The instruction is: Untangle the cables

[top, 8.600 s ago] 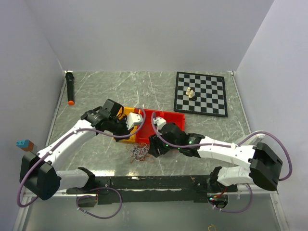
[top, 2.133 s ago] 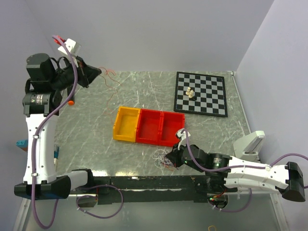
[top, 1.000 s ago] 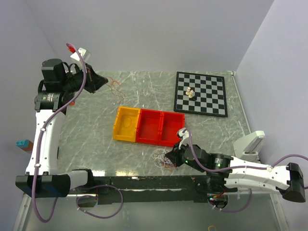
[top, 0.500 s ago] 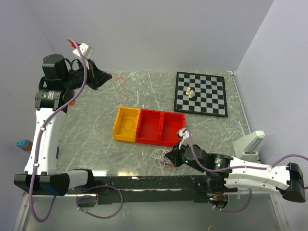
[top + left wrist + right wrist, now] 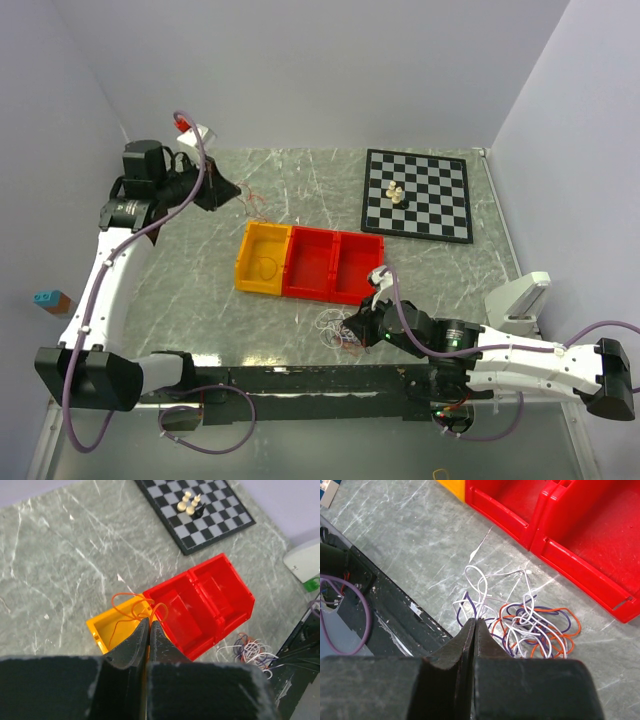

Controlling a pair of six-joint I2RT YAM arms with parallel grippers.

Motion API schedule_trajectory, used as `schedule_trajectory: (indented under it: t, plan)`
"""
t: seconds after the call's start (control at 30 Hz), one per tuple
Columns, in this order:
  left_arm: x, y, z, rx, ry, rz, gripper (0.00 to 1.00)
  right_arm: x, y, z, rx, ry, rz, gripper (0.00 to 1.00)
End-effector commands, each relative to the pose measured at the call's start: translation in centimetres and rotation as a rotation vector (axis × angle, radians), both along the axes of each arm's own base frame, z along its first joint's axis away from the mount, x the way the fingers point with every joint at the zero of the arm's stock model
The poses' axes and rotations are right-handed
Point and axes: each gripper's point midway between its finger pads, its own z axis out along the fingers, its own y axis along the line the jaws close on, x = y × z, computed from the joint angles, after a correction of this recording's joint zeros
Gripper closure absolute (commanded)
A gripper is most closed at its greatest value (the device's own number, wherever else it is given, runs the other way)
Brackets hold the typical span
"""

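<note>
Pinching an orange cable, left claw: plain wrist-side, faint overhead.

Bright, even, diffuse light; soft faint shadows; little blur.

Bare table left of bins; chessboard far right, cables by near edge

A row of three bins sits mid-counter. Behind it to the right lies a chessboard with chess pieces on it. Before the row, near the counter's front edge, lie the cables, the right gripper pinching their near side. The left gripper hangs above the far-left counter, and a single cable trails from it into the leftmost bin.
</note>
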Motion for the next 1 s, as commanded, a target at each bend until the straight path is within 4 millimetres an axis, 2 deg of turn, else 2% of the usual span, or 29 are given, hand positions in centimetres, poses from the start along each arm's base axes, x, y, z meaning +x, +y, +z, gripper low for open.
schedule_trajectory:
  t: [0.0, 0.13, 0.27, 0.57, 0.83, 0.93, 0.97]
  plan:
    - [-0.2, -0.1, 0.4, 0.017, -0.069, -0.001, 0.99, 0.2, 0.6, 1.4, 0.054, -0.024, -0.002, 1.0]
    - [-1.2, -0.9, -2.2, 0.032, -0.009, -0.018, 0.99, 0.2, 0.6, 1.5, 0.054, -0.025, -0.002, 1.0]
    - [-1.9, -0.9, -4.8, 0.061, 0.041, 0.005, 0.99, 0.2, 0.6, 1.6, 0.054, -0.026, -0.001, 1.0]
    - [-0.4, 0.4, -10.7, 0.253, 0.073, 0.163, 0.99, 0.2, 0.5, 1.7, 0.046, -0.025, -0.002, 1.0]
    - [2.5, 3.2, -11.9, 0.299, 0.107, 0.413, 0.99, 0.2, 0.5, 1.3, 0.045, -0.016, -0.008, 1.0]
    - [2.6, 3.7, -12.4, 0.301, 0.126, 0.454, 0.99, 0.2, 0.5, 1.2, 0.039, -0.015, -0.008, 1.0]
    - [2.6, 4.5, -12.3, 0.312, 0.116, 0.494, 0.99, 0.2, 0.5, 1.2, 0.037, -0.016, -0.007, 1.0]
